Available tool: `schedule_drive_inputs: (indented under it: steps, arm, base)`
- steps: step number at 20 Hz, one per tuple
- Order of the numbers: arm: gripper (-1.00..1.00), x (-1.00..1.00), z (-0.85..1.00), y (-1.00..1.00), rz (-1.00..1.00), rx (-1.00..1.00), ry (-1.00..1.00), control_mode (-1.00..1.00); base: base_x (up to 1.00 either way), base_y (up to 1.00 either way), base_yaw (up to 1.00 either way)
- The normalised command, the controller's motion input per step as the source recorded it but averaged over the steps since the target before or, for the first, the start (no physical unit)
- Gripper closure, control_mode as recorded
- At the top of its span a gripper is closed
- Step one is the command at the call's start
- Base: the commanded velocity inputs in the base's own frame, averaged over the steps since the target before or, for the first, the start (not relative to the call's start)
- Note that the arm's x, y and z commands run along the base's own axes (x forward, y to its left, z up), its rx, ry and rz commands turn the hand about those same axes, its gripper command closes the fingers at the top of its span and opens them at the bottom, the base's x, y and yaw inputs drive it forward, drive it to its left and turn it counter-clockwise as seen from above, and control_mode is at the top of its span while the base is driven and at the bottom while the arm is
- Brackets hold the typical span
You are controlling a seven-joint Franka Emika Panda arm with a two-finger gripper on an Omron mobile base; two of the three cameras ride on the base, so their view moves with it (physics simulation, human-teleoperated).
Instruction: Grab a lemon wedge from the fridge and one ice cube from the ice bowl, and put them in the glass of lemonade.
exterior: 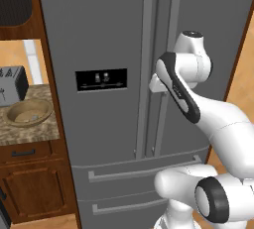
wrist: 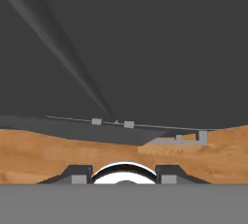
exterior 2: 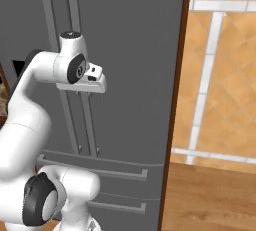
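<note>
The grey steel fridge [exterior: 99,34] stands shut, with its two long vertical handles [exterior: 145,69] side by side at the middle and the black dispenser panel [exterior: 101,80] on the left door. My gripper [exterior: 155,85] hovers right at the right door's handle [exterior 2: 82,120], pointing down along the door face. In the hand view its fingertips [wrist: 80,174] stand apart with nothing between them, above the fridge front [wrist: 145,48] and the wooden floor. The tan ice bowl [exterior: 29,113] sits on the counter left of the fridge. Lemon wedge and glass are out of view.
A silver toaster [exterior: 12,84] stands behind the bowl on the speckled counter [exterior: 30,133], over dark wood cabinets [exterior: 30,183]. Two fridge drawers [exterior: 134,173] lie below the doors. A tiled wall [exterior 2: 220,65] and wood floor [exterior 2: 210,200] are right of the fridge.
</note>
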Motion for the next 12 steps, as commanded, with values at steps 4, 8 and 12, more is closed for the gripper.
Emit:
schedule_drive_inputs:
  steps: [4,8,12]
  arm:
    - [-1.00,-0.28,-0.01,-0.06,-0.02,0.01,-0.02,-1.00]
    - [-1.00,-0.92,-0.24,-0.01,-0.05,0.04,-0.10,-1.00]
    - [-1.00,-0.45,-0.52,-0.09,0.00,0.05,0.12,-1.00]
  base:
    - [0.00,0.00,0.00]
    - [0.00,0.00,0.00]
    - [0.00,0.00,0.00]
